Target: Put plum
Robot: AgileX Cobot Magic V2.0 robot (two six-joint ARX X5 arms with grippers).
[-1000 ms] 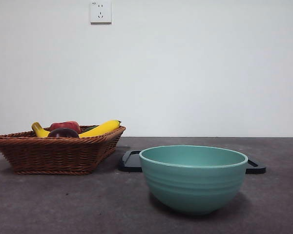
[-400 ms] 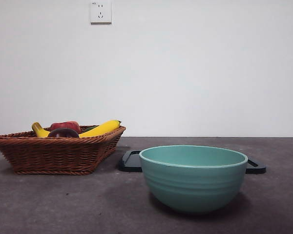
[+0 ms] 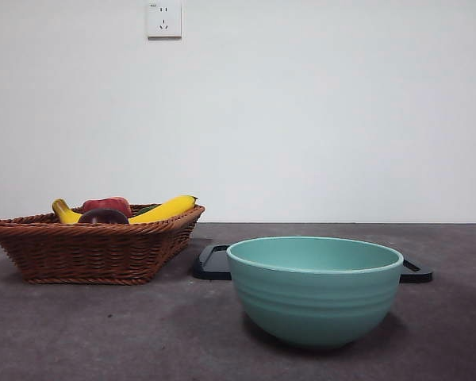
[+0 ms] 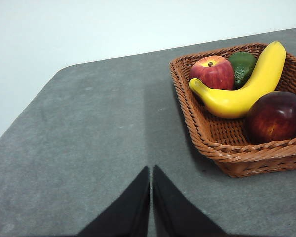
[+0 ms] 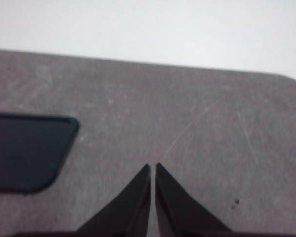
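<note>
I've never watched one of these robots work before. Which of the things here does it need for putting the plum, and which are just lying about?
Part of the job:
- plum, in the wicker basket
- left gripper, shut, nearest the basket
- right gripper, shut, moving

Just lying about, as far as can be told:
- banana
- red apple
- green fruit
- teal bowl
- dark tray

A black arm tip that showed at the top right corner of the front view a second ago was gone.
</note>
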